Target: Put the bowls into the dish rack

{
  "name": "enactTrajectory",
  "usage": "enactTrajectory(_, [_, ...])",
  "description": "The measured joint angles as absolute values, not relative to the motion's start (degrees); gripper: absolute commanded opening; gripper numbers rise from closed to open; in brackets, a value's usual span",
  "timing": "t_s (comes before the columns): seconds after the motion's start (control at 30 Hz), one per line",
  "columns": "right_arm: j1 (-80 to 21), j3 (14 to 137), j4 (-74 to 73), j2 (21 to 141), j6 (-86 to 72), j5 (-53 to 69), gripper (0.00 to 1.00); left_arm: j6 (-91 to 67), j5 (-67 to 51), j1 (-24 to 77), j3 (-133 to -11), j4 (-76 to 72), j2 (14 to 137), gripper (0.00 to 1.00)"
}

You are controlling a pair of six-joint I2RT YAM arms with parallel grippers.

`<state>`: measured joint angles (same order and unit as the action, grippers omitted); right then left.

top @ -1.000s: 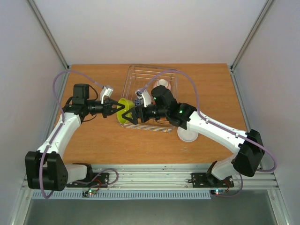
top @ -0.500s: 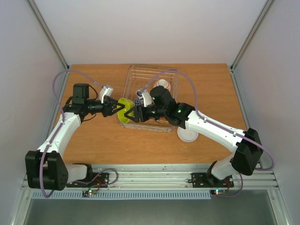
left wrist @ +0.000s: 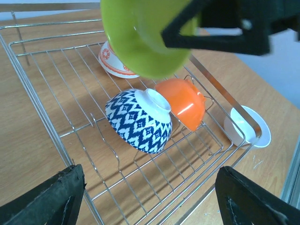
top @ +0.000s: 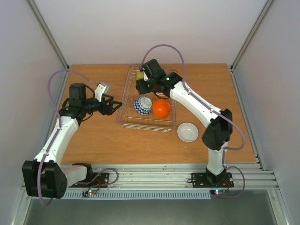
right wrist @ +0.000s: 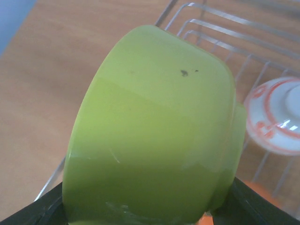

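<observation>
Surface (top: 93, 140): brown wood
Dish rack (top: 123, 96): stands mid-surface, toward the far edge
White bowl (top: 188, 131): upright, beside the rack's near right corner

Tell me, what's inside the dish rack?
The dish rack holds a blue-and-white bowl, an orange bowl and a red-and-white bowl. The lime green bowl hanging above covers part of the red-and-white one.

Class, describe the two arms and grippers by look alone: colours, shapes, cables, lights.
The left arm and right arm have white links, black joints and bases, and looping mauve cables. The left gripper and right gripper are black; the right's finger is an open triangle.
</observation>
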<state>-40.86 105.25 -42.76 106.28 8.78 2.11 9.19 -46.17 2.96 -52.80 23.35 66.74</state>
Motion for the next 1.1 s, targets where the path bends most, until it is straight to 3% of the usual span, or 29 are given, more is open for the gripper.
enactTrajectory(0.47, [-40.40, 138.50, -51.90, 135.52, 24.01, -21.08, 0.01, 9.21, -45.19, 2.96, -52.80, 23.29, 66.74, 0.77])
enactTrajectory(1.1, [-39.72, 149.93, -52.77, 152.57, 37.47, -36.10, 0.01, 9.23, -45.76, 2.96, -52.80, 23.31, 67.44, 0.76])
